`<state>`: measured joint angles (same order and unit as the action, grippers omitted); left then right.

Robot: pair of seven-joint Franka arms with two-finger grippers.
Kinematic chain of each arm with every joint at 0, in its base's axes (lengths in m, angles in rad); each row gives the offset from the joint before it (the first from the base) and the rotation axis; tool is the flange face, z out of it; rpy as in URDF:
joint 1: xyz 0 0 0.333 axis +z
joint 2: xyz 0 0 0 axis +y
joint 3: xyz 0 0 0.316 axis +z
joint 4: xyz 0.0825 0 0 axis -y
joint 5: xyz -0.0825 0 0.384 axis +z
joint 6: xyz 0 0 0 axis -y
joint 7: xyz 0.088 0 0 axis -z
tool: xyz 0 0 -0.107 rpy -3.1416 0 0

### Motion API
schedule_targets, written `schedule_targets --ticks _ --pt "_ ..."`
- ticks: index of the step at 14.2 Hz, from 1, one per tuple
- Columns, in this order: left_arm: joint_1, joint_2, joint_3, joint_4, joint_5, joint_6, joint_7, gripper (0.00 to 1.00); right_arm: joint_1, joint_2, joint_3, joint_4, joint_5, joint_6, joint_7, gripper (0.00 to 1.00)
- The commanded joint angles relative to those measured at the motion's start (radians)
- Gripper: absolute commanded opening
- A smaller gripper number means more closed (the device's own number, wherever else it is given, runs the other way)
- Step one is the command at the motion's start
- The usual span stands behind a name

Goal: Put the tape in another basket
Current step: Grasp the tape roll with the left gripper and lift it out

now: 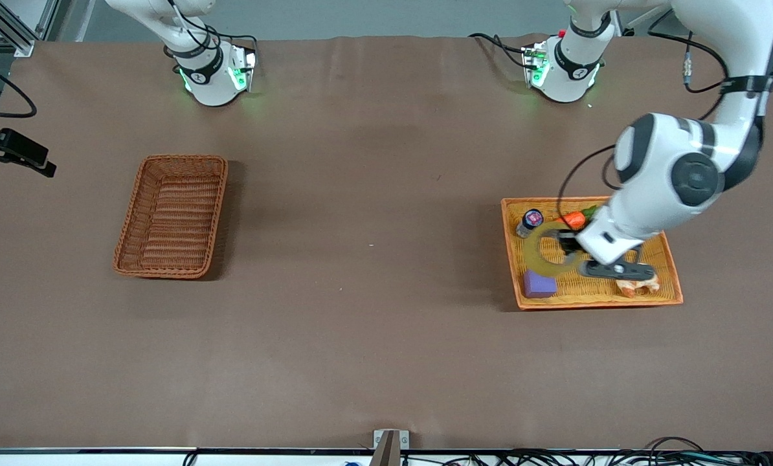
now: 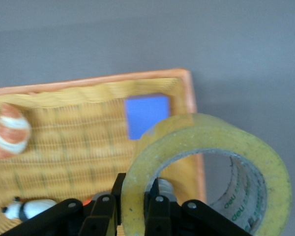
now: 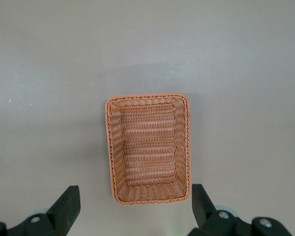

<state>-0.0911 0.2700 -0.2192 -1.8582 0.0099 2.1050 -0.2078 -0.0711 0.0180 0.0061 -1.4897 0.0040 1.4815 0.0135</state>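
The yellowish tape roll (image 1: 534,255) is gripped by my left gripper (image 1: 571,254) over the orange-yellow tray (image 1: 593,301). In the left wrist view the fingers (image 2: 104,209) pinch the roll's wall, one outside and one inside the hole, and the tape (image 2: 187,132) stands out over the tray's corner (image 2: 64,137). The reddish-brown wicker basket (image 1: 173,217) sits empty toward the right arm's end of the table. My right gripper (image 3: 135,195) is open and empty, high above that basket (image 3: 148,147); it is at the left edge of the front view.
In the tray lie a purple cube (image 1: 540,283) (image 2: 146,115), a small dark-capped bottle (image 1: 529,222), an orange carrot-like toy (image 1: 575,219) and an orange-and-white toy (image 1: 638,287) (image 2: 10,130). Bare brown table lies between the tray and the basket.
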Motion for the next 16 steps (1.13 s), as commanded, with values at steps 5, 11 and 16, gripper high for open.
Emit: schedule_targets --ticks 5,11,16 --pt "-0.378 0.311 0.004 0.29 0.044 -0.023 -0.467 0.01 0.001 -0.007 0.0 -0.012 0.014 0.006 -0.001 1.0" --pt "-0.613 0.514 0.036 0.505 0.157 -0.013 -0.697 0.01 0.037 -0.006 0.002 -0.032 0.016 0.022 0.006 1.0" --pt "-0.667 0.538 0.049 0.544 0.144 0.032 -0.731 0.01 0.148 -0.003 0.003 -0.173 0.016 0.202 0.057 1.0"
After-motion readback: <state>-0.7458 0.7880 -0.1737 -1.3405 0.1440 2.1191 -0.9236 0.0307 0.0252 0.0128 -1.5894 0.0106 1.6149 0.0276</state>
